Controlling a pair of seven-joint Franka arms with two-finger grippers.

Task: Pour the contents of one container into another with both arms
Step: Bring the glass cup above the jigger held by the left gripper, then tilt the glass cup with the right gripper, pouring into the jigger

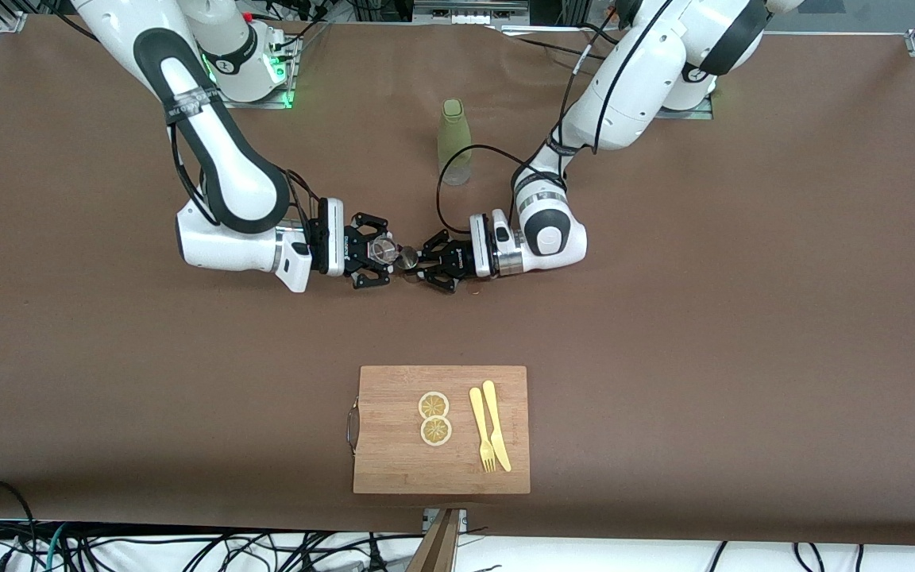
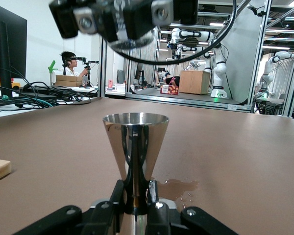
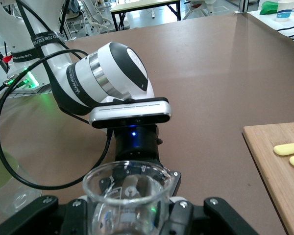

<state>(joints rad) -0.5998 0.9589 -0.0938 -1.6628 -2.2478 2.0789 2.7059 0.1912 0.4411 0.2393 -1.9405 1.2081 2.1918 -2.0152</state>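
The right gripper (image 1: 374, 253) squeezed a glass cup (image 3: 126, 196), tipped over the metal cup (image 2: 135, 147) pinched in the left gripper (image 1: 426, 262), mid-table. It should pour slowly; some water (image 2: 179, 188) looked spilled.

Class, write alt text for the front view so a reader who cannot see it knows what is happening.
Two white robot arms meet mid-table: the right hand holds a small glass beaker beside the metal measuring cup gripped by the left hand. A green bottle stands nearer the bases; a cutting board with lemon slices, knife and fork lies nearest the camera.
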